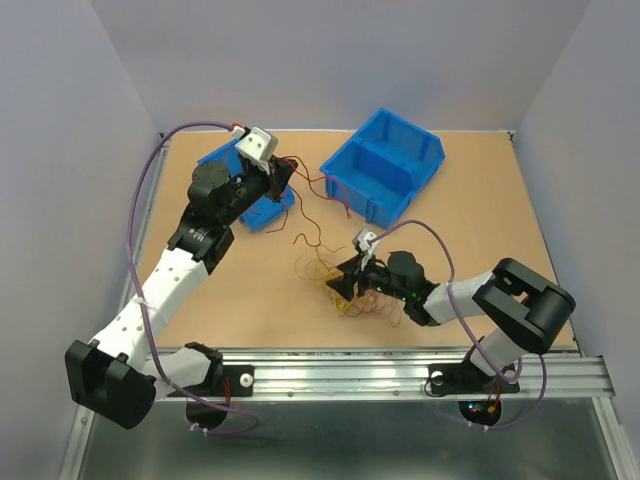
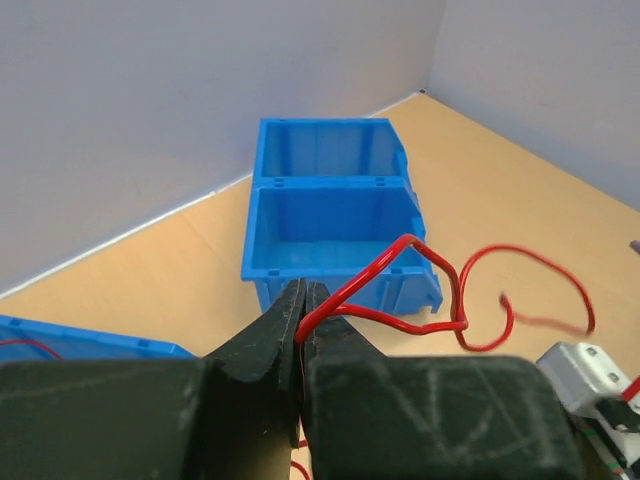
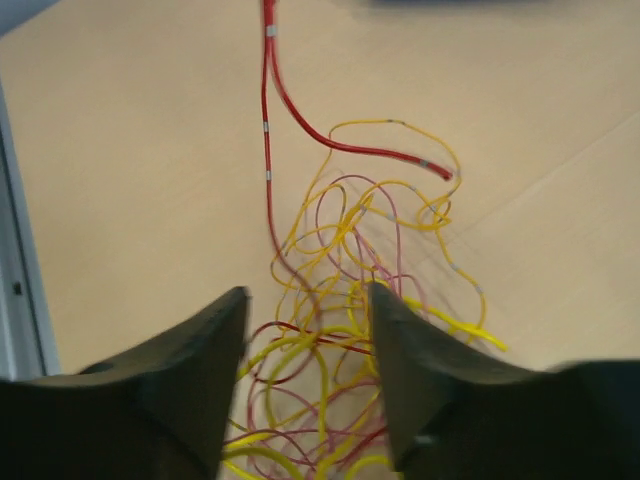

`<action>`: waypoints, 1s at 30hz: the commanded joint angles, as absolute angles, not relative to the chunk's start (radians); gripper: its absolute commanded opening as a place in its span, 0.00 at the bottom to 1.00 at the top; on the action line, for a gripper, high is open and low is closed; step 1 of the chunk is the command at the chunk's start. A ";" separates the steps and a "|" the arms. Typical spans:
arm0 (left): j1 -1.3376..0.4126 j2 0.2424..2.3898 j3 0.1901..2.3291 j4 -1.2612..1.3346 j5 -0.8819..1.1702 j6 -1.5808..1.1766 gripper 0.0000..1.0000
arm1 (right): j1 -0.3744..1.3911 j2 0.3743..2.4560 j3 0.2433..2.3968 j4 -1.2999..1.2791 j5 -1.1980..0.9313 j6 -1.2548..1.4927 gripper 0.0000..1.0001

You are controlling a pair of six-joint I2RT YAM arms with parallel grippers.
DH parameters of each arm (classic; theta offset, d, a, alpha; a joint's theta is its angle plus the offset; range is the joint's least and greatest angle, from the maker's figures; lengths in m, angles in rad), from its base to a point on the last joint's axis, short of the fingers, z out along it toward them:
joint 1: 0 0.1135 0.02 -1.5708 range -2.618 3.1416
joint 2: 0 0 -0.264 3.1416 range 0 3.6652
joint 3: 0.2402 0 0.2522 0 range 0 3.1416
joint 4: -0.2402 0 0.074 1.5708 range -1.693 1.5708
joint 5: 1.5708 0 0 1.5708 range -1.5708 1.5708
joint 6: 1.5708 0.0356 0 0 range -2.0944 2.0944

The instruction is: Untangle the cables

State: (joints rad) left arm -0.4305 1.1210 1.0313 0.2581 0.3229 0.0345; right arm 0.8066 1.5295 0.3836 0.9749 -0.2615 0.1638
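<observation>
While the left gripper (image 2: 303,300) is pinched tight on one red cable (image 2: 408,240), whose free loops curl out ahead and to the right of its jaws in front of the blue bin (image 2: 330,183), the right gripper (image 3: 308,300) stands with jaws spread wide directly over the tangle (image 3: 340,225) of yellow, orange and red cables. Several strands lie between and just beyond those open fingers; none is gripped. The step in hand looks like drawing one red strand free. The next move likely calls for the right jaws to drop and pin the heap, so the left can pull its cable away without dragging everything along.
</observation>
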 commanded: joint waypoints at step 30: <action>-0.120 1.243 1.020 0.541 -0.005 -0.064 0.00 | 0.813 0.966 0.325 0.264 0.571 0.440 0.01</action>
